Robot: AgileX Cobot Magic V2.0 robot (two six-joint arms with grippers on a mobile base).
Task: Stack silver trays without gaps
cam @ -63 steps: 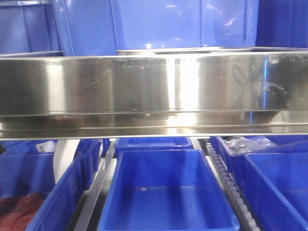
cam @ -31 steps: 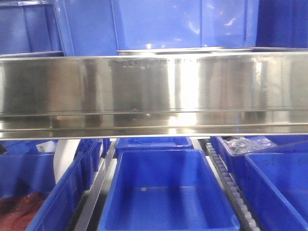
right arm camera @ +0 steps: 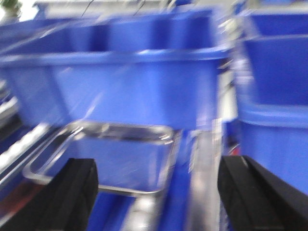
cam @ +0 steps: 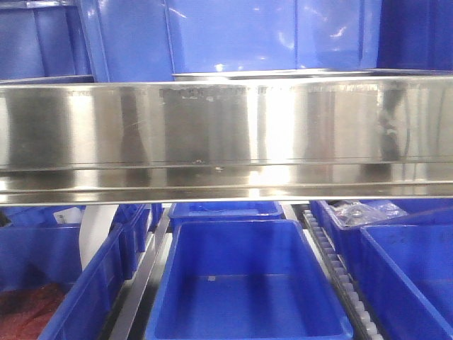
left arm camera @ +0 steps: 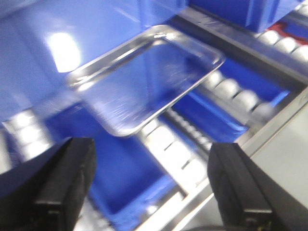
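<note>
Stacking appears not begun. The left gripper [left arm camera: 151, 190] hangs short of a single silver tray [left arm camera: 144, 77] lying by the rollers [left arm camera: 231, 89], jaws spread and empty. The right gripper [right arm camera: 159, 192], likewise spread, faces a silver tray [right arm camera: 103, 154] before a blue bin [right arm camera: 120, 82]; blur hides whether it is the same one.

A long steel shelf rail [cam: 226, 134] runs straight across the front view, brushed and shiny, with a bright patch of glare just right of its middle. Above it, at twelve o'clock, stand tall blue bins [cam: 233, 35]. Below, at six o'clock, sits an empty blue bin [cam: 244, 283]. A roller track [cam: 338, 273] with small white wheels runs along its four o'clock side. At seven o'clock another bin [cam: 85, 283] holds something dark red [cam: 28, 312]. Near three o'clock lies a clear bag [cam: 364, 211] of what look like metal parts.
</note>
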